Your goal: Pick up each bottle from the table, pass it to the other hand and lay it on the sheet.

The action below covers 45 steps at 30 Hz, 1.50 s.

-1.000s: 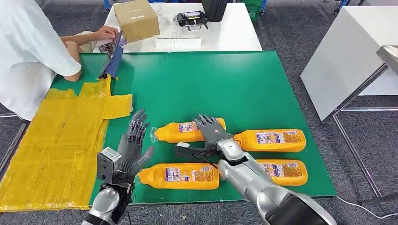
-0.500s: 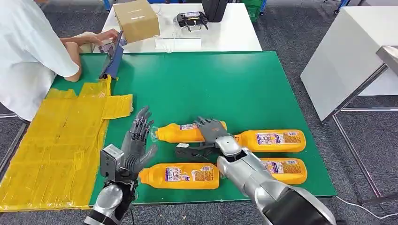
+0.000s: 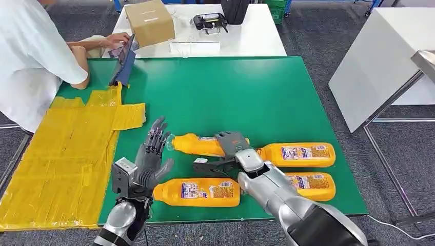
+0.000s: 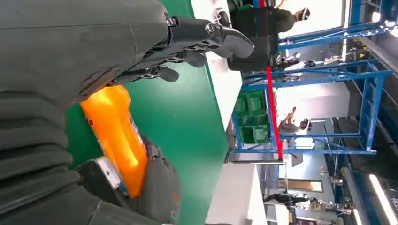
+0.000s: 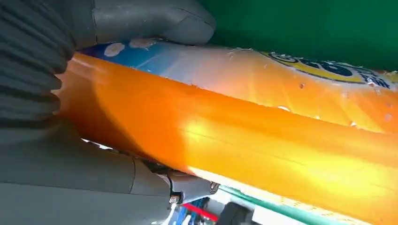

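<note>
Grasping now: right hand (image 3: pixel 232 142) wrapped around the far-left bottle (image 3: pixel 197 145), still lying on the green table (image 3: pixel 246 87). Left hand (image 3: pixel 152 154) spread, holding nothing, closer beside the cap, so handover looks imminent; yellow sheet (image 3: pixel 56 154) waits left.

Orange bottles (image 3: pixel 197 192) with blue-and-white labels lie on a green table (image 3: pixel 231 92) beside a yellow sheet (image 3: pixel 61 154); a person's sleeve (image 3: pixel 31 51) is white.

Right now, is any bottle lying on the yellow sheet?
No, the yellow sheet holds no bottle; all four orange bottles are over the green table.
</note>
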Motion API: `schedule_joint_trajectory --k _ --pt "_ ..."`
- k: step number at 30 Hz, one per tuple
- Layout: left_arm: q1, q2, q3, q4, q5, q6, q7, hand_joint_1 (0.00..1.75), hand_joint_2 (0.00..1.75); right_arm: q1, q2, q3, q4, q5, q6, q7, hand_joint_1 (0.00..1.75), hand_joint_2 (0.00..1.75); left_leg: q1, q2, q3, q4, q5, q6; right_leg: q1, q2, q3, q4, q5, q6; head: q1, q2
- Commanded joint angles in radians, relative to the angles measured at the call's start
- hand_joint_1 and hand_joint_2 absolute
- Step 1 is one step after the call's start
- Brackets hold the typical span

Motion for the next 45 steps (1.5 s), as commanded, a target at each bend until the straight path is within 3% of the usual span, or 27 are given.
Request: schedule_joint_trajectory --k 1,3,4,8,11,16,19,22,24,31,33,36,45 --pt "0.017 0.014 -0.002 -0.002 -0.01 0.025 0.007 0.0 1.75 0.074 -0.04 -0.142 -0.046 -0.126 -0.313 -0.12 1.75 1.75 0.001 -0.003 0.002 -0.001 0.0 -0.001 0.001 0.0 0.003 -0.002 -0.001 -0.001 0.0 0.0" --pt "0.059 0.027 0.002 -0.046 -0.04 0.04 0.013 0.0 1.75 0.165 -0.053 -0.264 -0.211 -0.224 -0.53 -0.25 1.75 1.75 0.002 -0.003 0.003 -0.001 -0.001 -0.001 0.001 0.001 0.004 -0.002 -0.001 -0.001 0.0 0.0" --pt "0.073 0.03 0.002 -0.06 -0.059 0.049 0.017 0.0 1.75 0.218 -0.06 -0.32 -0.33 -0.284 -0.541 -0.314 1.75 1.75 0.001 -0.002 0.002 -0.001 -0.001 -0.001 0.001 0.001 0.003 -0.002 -0.001 -0.001 0.0 0.0" --pt "0.111 0.031 0.014 -0.09 -0.079 0.064 0.016 0.0 1.75 0.44 -0.094 -0.437 -0.842 -0.519 -0.416 -0.412 1.75 1.75 0.001 -0.001 0.0 0.0 -0.002 -0.001 0.001 0.002 0.002 -0.001 -0.001 -0.001 0.0 0.0" --pt "0.126 0.039 0.02 -0.104 -0.091 0.079 0.011 0.0 1.75 0.556 -0.1 -0.457 -1.066 -0.627 -0.364 -0.46 1.75 1.75 0.002 -0.006 0.0 0.0 -0.003 -0.002 0.001 -0.001 0.003 0.0 -0.004 -0.002 0.0 0.0" --pt "0.125 0.038 0.022 -0.108 -0.091 0.08 0.012 0.0 1.75 0.566 -0.098 -0.455 -1.078 -0.626 -0.365 -0.459 1.75 1.75 0.0 -0.007 -0.005 0.0 -0.002 -0.002 0.0 -0.001 -0.003 0.0 -0.002 -0.001 0.0 0.0" --pt "0.132 0.038 0.032 -0.116 -0.106 0.088 0.008 0.0 1.75 0.581 -0.095 -0.441 -1.123 -0.712 -0.319 -0.511 1.75 1.75 0.001 -0.007 -0.002 0.001 -0.004 -0.003 0.001 0.001 -0.001 0.001 -0.003 -0.002 0.0 0.0" --pt "0.124 0.043 0.027 -0.122 -0.118 0.084 0.008 0.0 1.75 0.595 -0.102 -0.379 -1.179 -0.814 -0.173 -0.491 1.75 1.75 0.001 -0.006 -0.003 0.001 -0.004 -0.003 0.001 0.002 -0.002 0.001 -0.004 -0.002 0.0 0.0" --pt "0.098 0.045 0.011 -0.114 -0.121 0.08 0.007 0.0 1.75 0.562 -0.094 -0.307 -1.107 -0.833 -0.088 -0.478 1.75 1.75 0.001 -0.005 -0.005 0.0 -0.003 -0.002 0.001 0.001 -0.003 0.0 -0.002 -0.002 0.0 0.0" --pt "0.095 0.047 0.005 -0.113 -0.122 0.08 0.007 0.0 1.75 0.551 -0.097 -0.3 -1.08 -0.833 -0.1 -0.497 1.75 1.75 0.001 -0.006 -0.002 0.0 -0.003 -0.003 0.001 0.002 0.0 0.0 -0.003 -0.002 0.0 0.0" --pt "0.082 0.053 -0.008 -0.121 -0.126 0.078 0.005 0.0 1.75 0.514 -0.105 -0.237 -1.007 -0.78 -0.037 -0.439 1.75 1.75 0.001 -0.004 -0.001 0.0 -0.004 -0.003 0.001 0.003 0.0 -0.001 -0.003 -0.002 0.0 0.0" --pt "0.049 0.059 -0.03 -0.132 -0.134 0.071 0.015 0.0 1.75 0.458 -0.073 -0.138 -0.864 -0.747 0.022 -0.447 1.75 1.75 0.002 -0.003 -0.001 0.0 -0.004 -0.003 0.001 0.005 0.0 -0.001 -0.002 -0.002 0.0 0.0" --pt "0.02 0.065 -0.064 -0.142 -0.13 0.063 0.017 0.0 1.75 0.37 -0.038 0.074 -0.689 -0.66 0.087 -0.417 1.75 1.75 0.002 -0.003 -0.002 -0.001 -0.002 -0.003 0.002 0.003 -0.001 -0.001 -0.002 -0.002 0.0 0.0"
